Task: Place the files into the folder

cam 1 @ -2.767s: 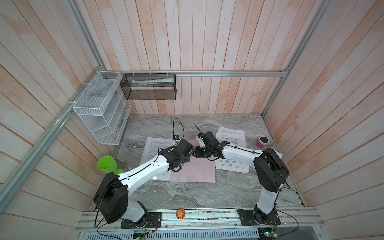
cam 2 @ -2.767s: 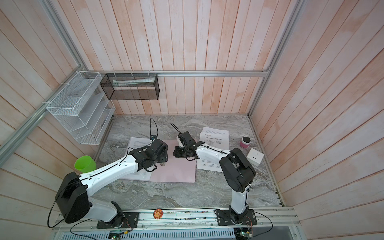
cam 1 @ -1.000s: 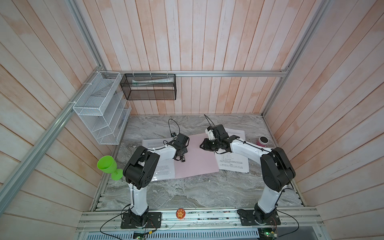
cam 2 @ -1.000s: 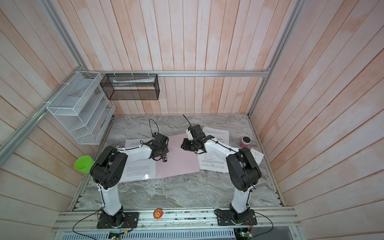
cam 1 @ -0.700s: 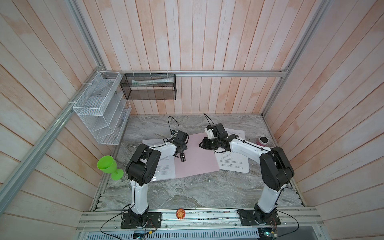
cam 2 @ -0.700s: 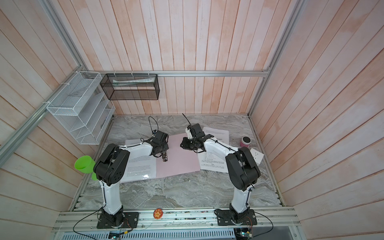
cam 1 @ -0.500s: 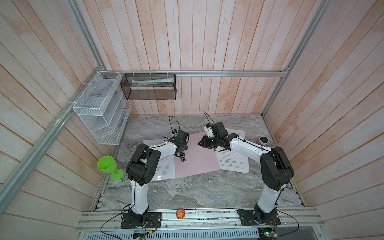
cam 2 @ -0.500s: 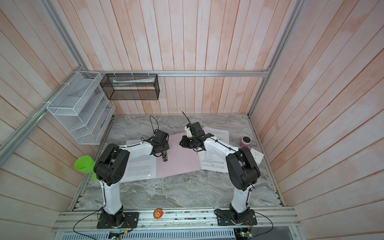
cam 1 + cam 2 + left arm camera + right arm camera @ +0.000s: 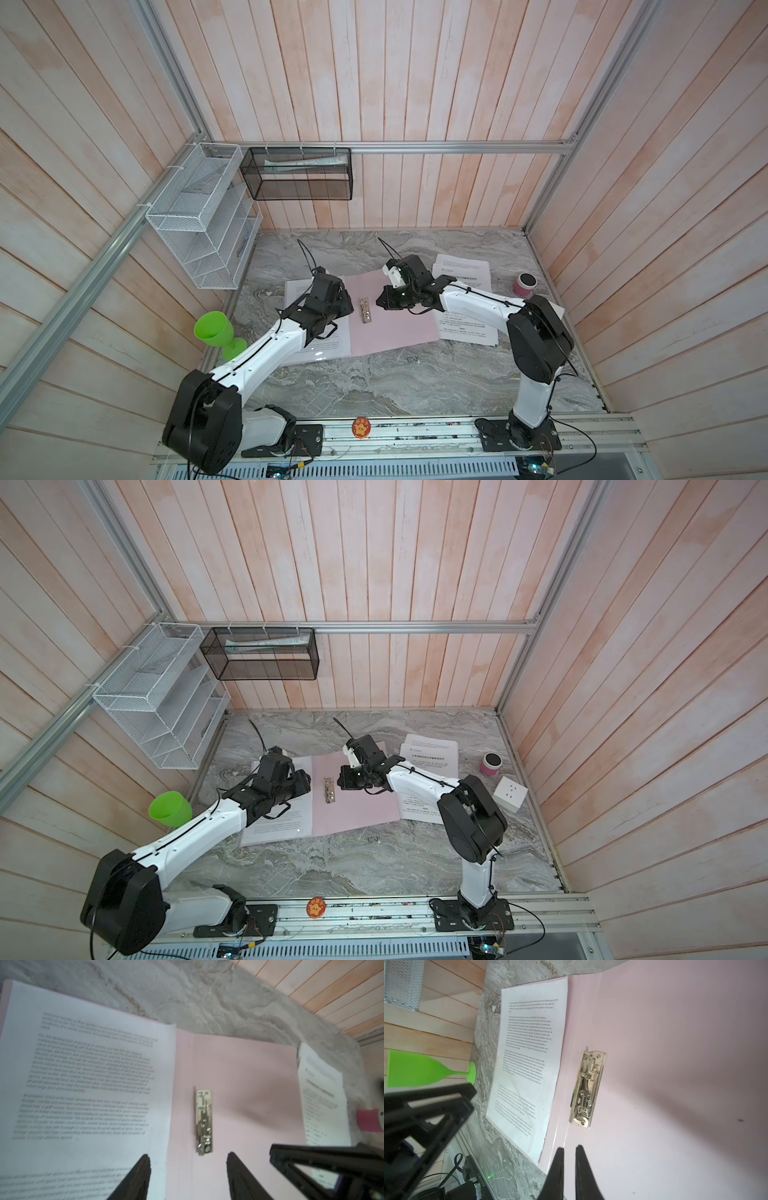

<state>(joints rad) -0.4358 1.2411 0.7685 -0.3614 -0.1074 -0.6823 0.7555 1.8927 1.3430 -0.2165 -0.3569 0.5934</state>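
Left fingers (image 9: 135, 1180) were spread, right fingers (image 9: 557, 1174) pressed together, both empty; under the left, one sheet (image 9: 93, 1084) lay in the folder (image 9: 249, 1084), files (image 9: 461, 270) behind the right lay outside.

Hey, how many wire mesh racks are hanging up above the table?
2. The white wire rack hangs at the left side of both top views. The black mesh basket hangs at the back, right next to it. Nothing seems to hide another.
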